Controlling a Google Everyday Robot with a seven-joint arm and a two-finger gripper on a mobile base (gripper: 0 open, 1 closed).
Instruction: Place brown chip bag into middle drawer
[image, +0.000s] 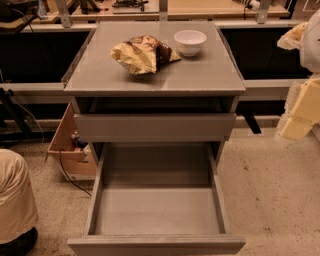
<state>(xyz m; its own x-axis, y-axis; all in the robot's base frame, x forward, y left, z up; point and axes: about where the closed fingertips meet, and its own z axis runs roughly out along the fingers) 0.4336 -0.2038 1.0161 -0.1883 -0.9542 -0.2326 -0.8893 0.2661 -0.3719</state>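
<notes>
Currently the brown chip bag (142, 54) is lying on the desk (200, 77) near the white bowl (190, 41); the middle drawer (157, 210) is standing open, so grasping and placing are remaining. The pincer (301, 107) is hanging at the right edge, its state open. One bag, one bowl, two drawers.

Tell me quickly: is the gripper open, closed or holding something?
Gripper: at the right edge, apart from the brown chip bag; state open.
</notes>
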